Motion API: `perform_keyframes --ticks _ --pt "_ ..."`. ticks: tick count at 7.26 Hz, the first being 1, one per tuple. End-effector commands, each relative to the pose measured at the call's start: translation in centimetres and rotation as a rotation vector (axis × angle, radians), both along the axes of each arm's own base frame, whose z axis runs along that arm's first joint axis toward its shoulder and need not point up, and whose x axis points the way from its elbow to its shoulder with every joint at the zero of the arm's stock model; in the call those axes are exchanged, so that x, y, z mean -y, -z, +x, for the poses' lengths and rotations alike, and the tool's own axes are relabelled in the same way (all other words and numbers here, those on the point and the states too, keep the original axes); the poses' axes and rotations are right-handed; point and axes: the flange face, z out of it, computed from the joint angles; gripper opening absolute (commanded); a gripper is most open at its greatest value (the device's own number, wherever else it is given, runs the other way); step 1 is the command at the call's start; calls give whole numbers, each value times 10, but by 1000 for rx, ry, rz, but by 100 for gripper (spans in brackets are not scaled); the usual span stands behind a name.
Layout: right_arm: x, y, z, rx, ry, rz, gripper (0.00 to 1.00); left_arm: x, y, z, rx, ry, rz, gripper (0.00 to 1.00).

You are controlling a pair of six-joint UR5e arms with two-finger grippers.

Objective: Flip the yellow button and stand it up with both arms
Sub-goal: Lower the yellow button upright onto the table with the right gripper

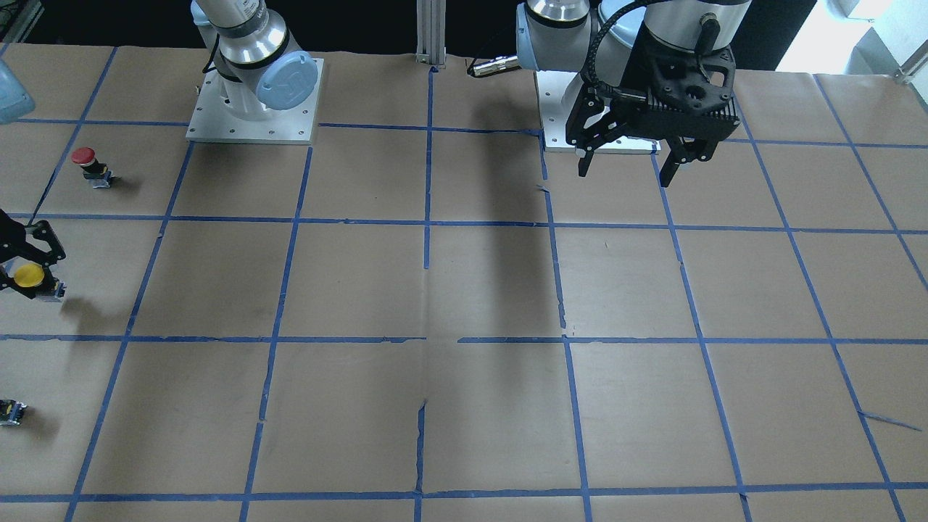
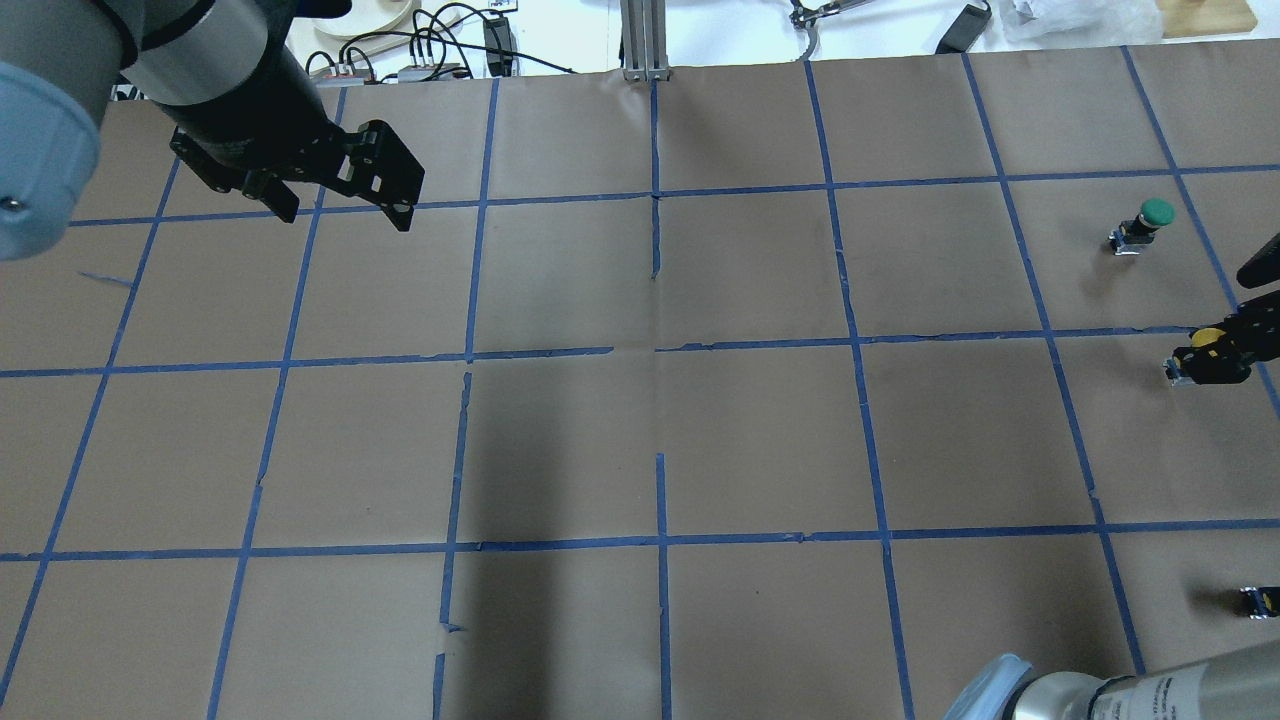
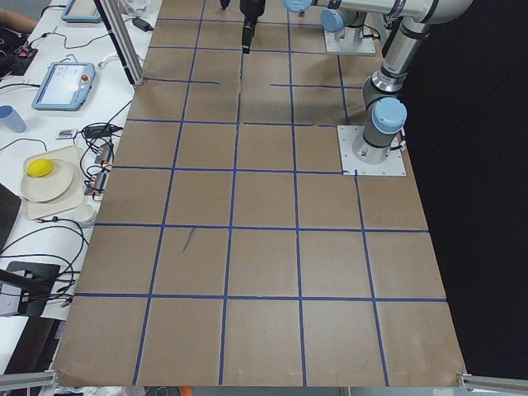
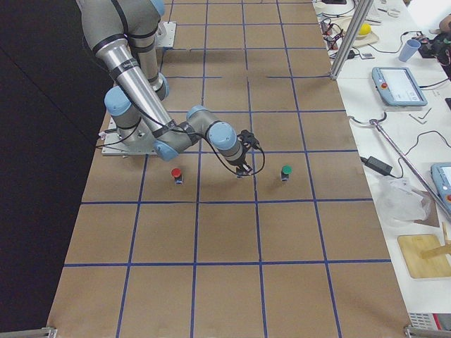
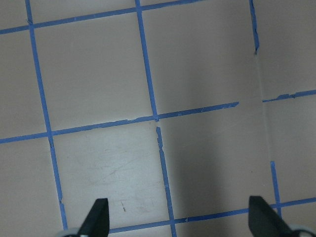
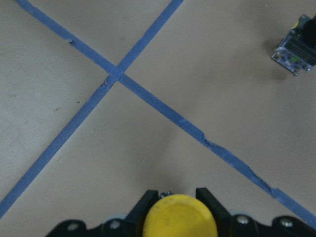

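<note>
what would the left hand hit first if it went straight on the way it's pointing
The table. The left hand points down, open, and its wrist view shows only brown paper and blue tape lines ahead. Nothing else is in that line, though its height is unclear.

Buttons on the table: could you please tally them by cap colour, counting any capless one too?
red-capped button: 1
yellow button: 1
green-capped button: 1
capless block: 1
Total: 4

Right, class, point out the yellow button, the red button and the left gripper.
yellow button (image 1: 29,276), exterior front-facing view, its cap.
red button (image 1: 83,154), exterior front-facing view, its cap.
left gripper (image 1: 625,176), exterior front-facing view, midway between fingertips.
</note>
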Motion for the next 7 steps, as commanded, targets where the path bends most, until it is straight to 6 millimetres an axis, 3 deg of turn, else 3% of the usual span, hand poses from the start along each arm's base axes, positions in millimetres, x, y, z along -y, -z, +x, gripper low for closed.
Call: perform_keyframes --ticks 1,3,4,5,6,7 --pt "-8 10 2 39 -6 66 31 -1 0 0 -1 -1 -1 100" --pt "-6 10 0 27 -4 55 42 1 1 0 3 -1 -4 100" --pt "-4 11 -1 26 -1 57 55 0 2 0 5 -3 4 100" --pt "-5 12 -3 15 7 72 81 -1 0 0 2 -3 -1 100" --pt "-8 14 -6 -7 2 103 100 1 0 0 0 -3 -8 100" --pt "-8 7 -9 -30 7 113 100 1 -1 0 3 -3 -11 100"
